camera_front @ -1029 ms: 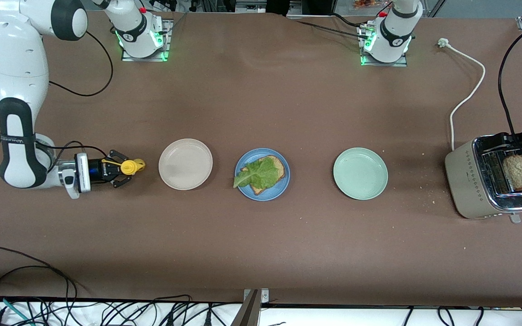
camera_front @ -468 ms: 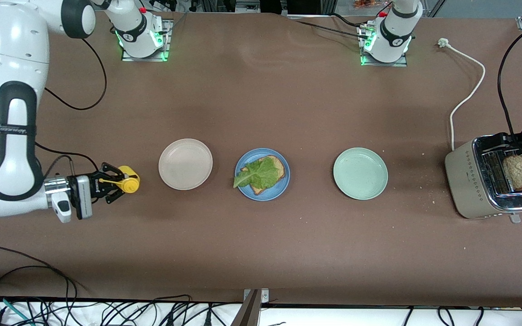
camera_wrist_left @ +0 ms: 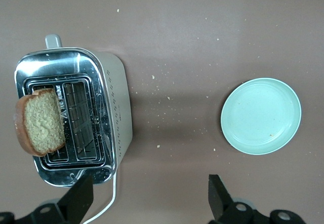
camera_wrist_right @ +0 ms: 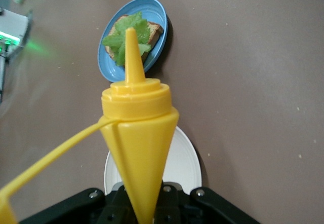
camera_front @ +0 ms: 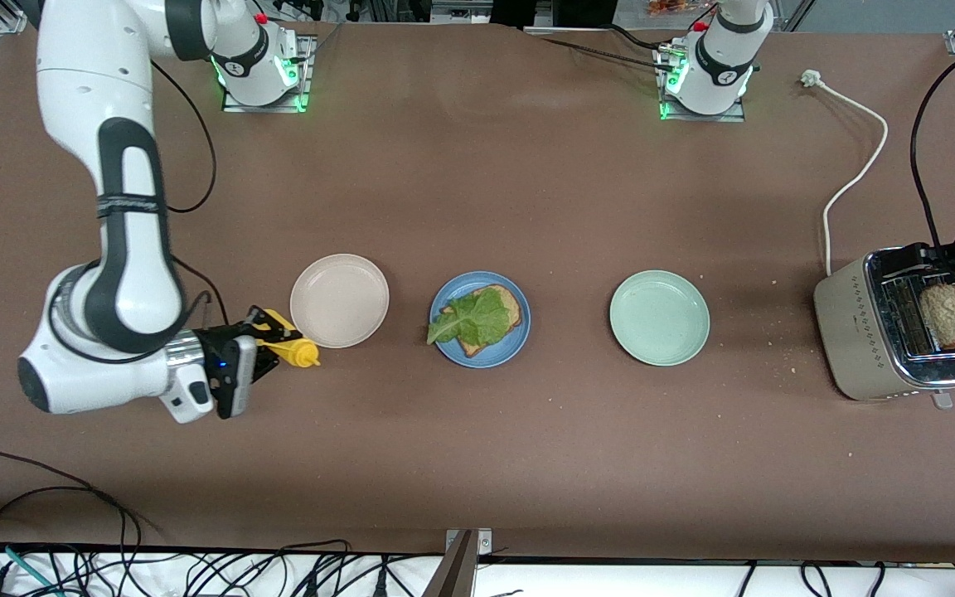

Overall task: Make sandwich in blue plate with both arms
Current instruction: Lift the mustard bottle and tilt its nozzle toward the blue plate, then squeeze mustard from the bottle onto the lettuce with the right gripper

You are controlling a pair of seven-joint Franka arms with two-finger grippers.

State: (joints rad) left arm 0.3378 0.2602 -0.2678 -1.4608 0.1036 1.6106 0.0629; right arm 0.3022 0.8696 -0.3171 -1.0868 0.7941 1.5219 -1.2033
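Gripping yellow bottle point(camera_front: 299, 351), right gripper point(camera_front: 266, 344) beside beige plate point(camera_front: 339, 300) rim

My arms are showing glossy white shells broken by black joint sections; my right arm point(camera_front: 125, 249) is wearing a long black panel and a thin band of lettering. Black cables are trailing from both, my bases are glowing green, and each is carrying a small red knob.

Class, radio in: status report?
Right gripper holds yellow bottle beside beige plate. Left gripper open over toaster. Toast, lettuce on blue plate. Path clear.
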